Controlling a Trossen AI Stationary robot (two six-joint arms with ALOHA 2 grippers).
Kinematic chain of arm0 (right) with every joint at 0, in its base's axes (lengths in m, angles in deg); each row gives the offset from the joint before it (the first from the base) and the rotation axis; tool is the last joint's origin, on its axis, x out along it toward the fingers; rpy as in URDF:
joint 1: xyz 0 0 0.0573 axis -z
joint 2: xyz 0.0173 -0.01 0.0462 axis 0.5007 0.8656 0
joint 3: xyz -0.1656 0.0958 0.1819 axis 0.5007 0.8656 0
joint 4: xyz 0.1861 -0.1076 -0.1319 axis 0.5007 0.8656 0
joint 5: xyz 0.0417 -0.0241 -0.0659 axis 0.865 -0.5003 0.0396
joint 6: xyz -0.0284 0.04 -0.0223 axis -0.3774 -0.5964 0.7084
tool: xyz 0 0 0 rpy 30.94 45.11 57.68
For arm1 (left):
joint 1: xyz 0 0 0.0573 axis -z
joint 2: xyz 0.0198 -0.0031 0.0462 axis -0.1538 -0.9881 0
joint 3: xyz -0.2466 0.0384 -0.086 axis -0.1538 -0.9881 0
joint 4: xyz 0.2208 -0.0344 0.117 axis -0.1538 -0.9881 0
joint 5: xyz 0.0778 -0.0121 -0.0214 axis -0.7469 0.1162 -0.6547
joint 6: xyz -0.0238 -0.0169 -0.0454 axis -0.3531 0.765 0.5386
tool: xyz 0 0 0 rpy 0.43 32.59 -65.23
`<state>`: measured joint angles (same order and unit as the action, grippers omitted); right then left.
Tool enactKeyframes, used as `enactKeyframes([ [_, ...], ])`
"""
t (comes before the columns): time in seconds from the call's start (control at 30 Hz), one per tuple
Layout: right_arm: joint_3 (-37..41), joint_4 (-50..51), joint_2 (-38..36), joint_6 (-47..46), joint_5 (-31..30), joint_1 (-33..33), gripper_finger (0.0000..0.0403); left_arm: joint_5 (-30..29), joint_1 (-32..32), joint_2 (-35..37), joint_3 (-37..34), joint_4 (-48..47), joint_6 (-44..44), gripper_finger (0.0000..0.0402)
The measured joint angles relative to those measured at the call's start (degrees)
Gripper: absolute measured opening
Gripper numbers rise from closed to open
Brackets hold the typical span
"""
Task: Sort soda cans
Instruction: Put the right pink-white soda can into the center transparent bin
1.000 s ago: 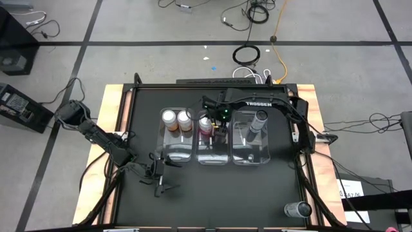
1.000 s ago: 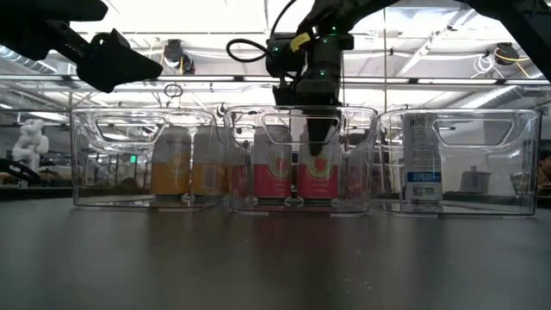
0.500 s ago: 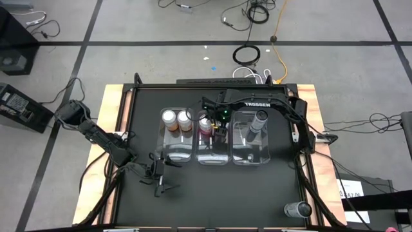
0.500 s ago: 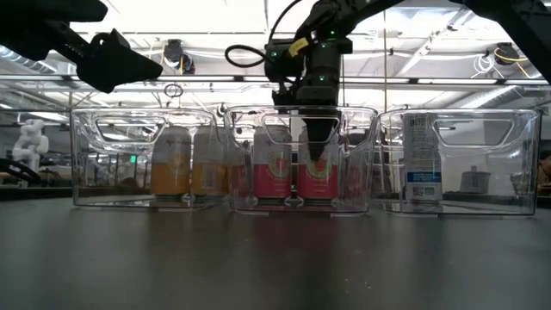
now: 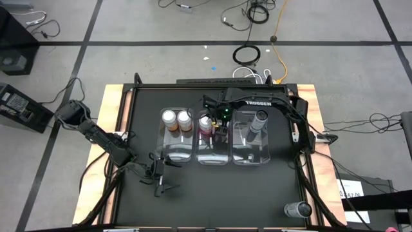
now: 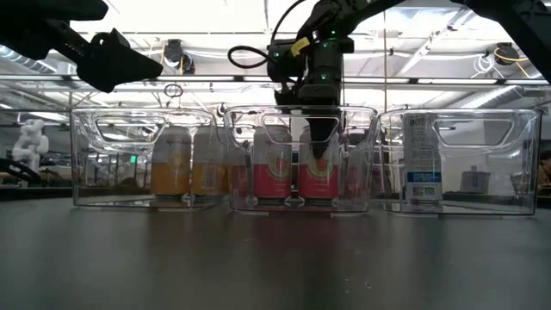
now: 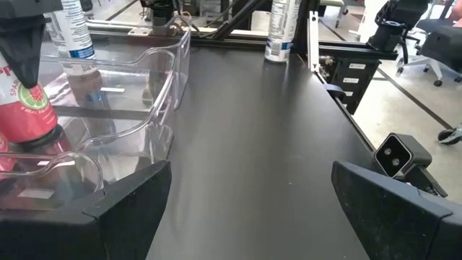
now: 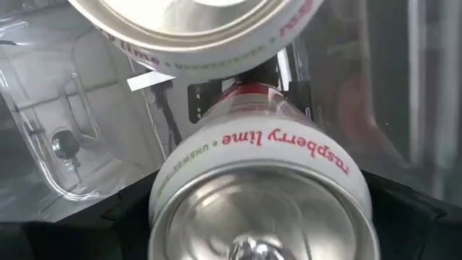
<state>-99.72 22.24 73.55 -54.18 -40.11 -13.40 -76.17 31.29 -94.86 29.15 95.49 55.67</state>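
Three clear bins stand side by side mid-table. The left bin [image 5: 176, 151] holds two orange cans [image 5: 176, 118] [image 6: 170, 168]. The middle bin [image 5: 212, 154] holds two pink cans standing upright: one [image 5: 205, 121] free, the other [image 6: 317, 181] under my right gripper [image 6: 317, 142], which reaches down into the bin and is shut on it. A grey can [image 5: 259, 119] [image 6: 420, 164] stands in the right bin. Another grey can [image 5: 297, 209] [image 7: 278, 29] stands near the table's near right corner. My left gripper [image 5: 161, 178] [image 7: 245, 209] waits open, near the bins' near left side. My right gripper holds the right-hand pink can [image 8: 260, 188] pinched between its two fingers, one on each side of the can's upper body [image 8: 173, 180]. The fingers come from above, pointing down. The can is upright with its base on the middle bin's floor [image 6: 301, 205].
The bins' clear walls [image 6: 372, 155] stand close around the cans and the right gripper. Bare black tabletop [image 5: 225, 193] lies between the bins and the near edge. Wooden rails [image 5: 109, 129] border the table. Cables and floor lie beyond the far edge.
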Motion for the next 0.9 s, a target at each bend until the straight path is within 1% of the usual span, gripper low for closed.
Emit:
enactKeyframes([
  [0.23,0.0,-0.5,-1.7,-0.5,-1.5,0.3,0.0345,0.0,0.0,0.0,0.0,0.0,0.0,0.0390],
  [0.63,0.0,0.7,-3.0,-1.0,-1.8,0.3,0.0345,-0.1,0.0,0.0,0.0,0.0,0.2,0.0390],
  [0.9,0.0,0.6,-6.4,-1.4,-1.8,0.3,0.0345,-0.1,0.0,0.0,0.0,0.0,0.1,0.0390],
])
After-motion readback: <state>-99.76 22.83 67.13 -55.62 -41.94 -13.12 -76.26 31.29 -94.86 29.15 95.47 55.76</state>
